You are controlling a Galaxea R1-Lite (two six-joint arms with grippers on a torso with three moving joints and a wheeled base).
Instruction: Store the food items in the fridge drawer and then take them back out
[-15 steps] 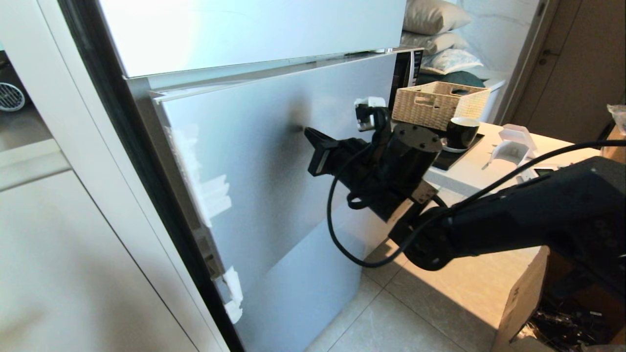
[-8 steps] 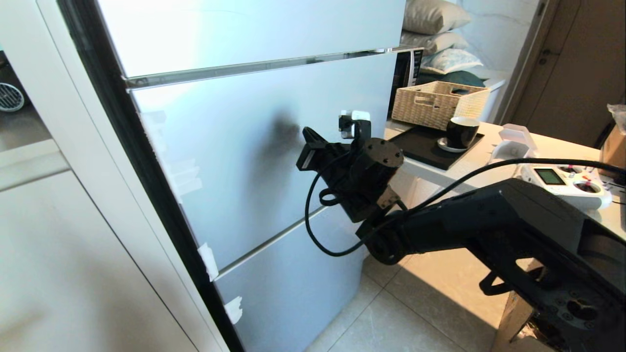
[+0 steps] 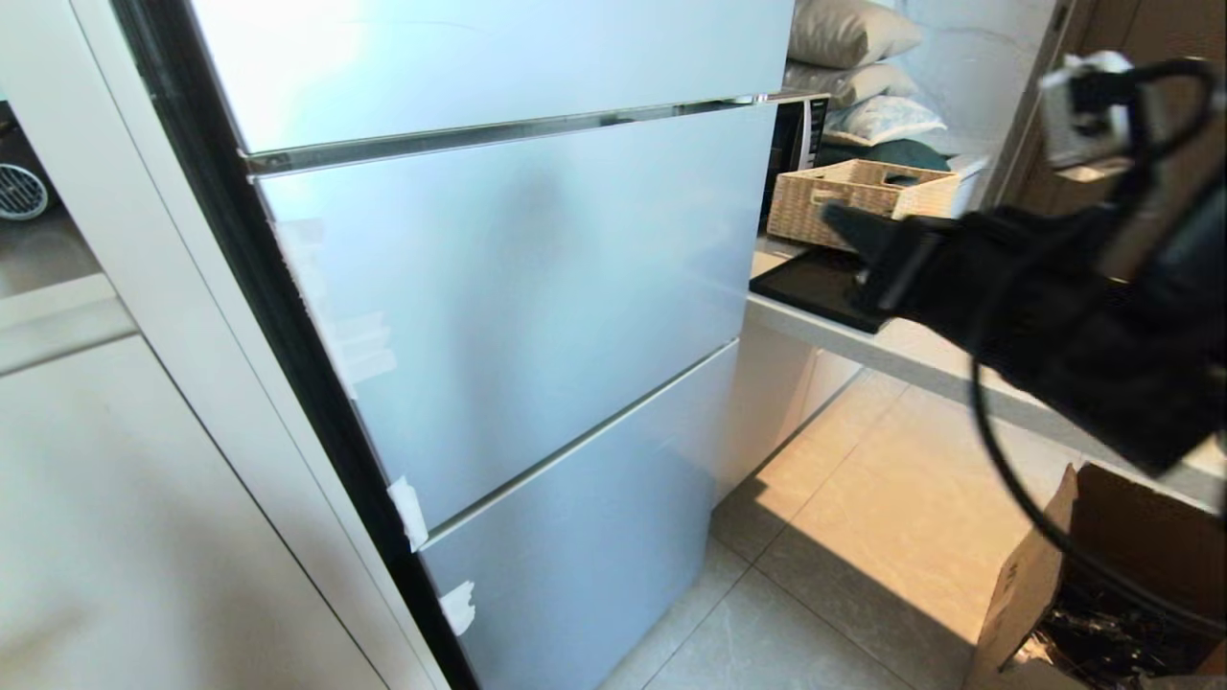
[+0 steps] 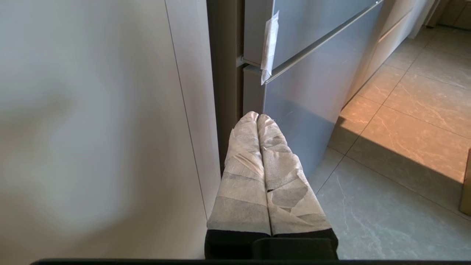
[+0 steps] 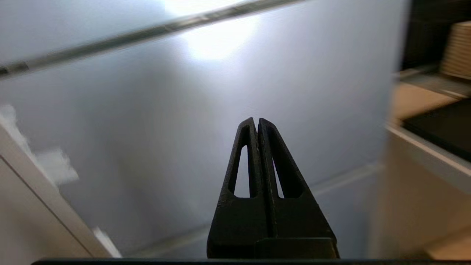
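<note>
1. Fridge door: now shut flush, so your food items and drawer sit hidden behind it.
2. Right gripper: pulled back beside the bench, jaws closed, empty (left gripper likewise, parked low).

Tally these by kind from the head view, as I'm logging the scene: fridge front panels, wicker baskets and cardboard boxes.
fridge front panels: 3
wicker basket: 1
cardboard box: 1
Total: 5
</note>
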